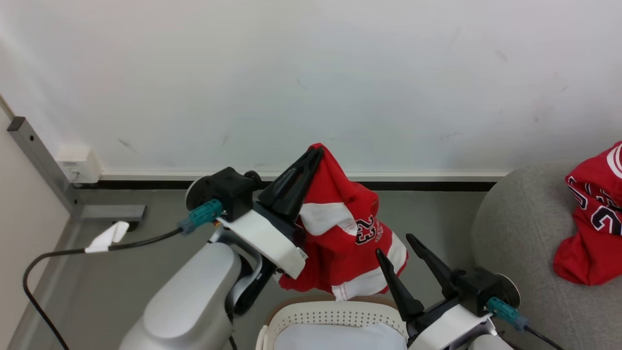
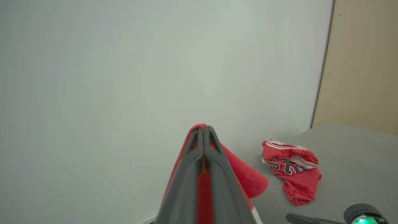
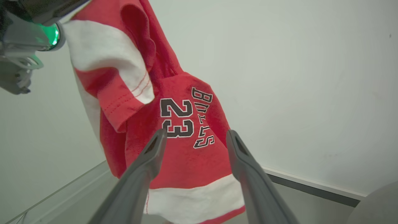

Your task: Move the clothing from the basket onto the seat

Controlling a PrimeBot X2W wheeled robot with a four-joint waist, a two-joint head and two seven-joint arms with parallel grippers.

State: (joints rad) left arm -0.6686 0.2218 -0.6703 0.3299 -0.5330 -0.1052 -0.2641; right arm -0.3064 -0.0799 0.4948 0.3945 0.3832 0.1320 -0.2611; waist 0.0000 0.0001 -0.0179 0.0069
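Observation:
My left gripper (image 1: 316, 151) is shut on the top of a red "BULLS 23" garment (image 1: 347, 243) with white stripes, which hangs above the cream basket (image 1: 335, 316) at the bottom middle. In the left wrist view the closed fingers (image 2: 203, 137) pinch red cloth (image 2: 248, 180). My right gripper (image 1: 393, 245) stands open just right of the hanging garment, nothing between its fingers; in the right wrist view the garment (image 3: 174, 124) hangs in front of its open fingertips (image 3: 195, 134). A second red numbered garment (image 1: 595, 218) lies on the grey seat (image 1: 525, 233) at the right; the left wrist view also shows that garment (image 2: 292, 169).
A white wall with a dark skirting strip runs behind. A grey metal post (image 1: 39, 155) and a white socket box (image 1: 77, 163) stand at the left. A black cable (image 1: 97, 248) trails from the left arm over the grey floor.

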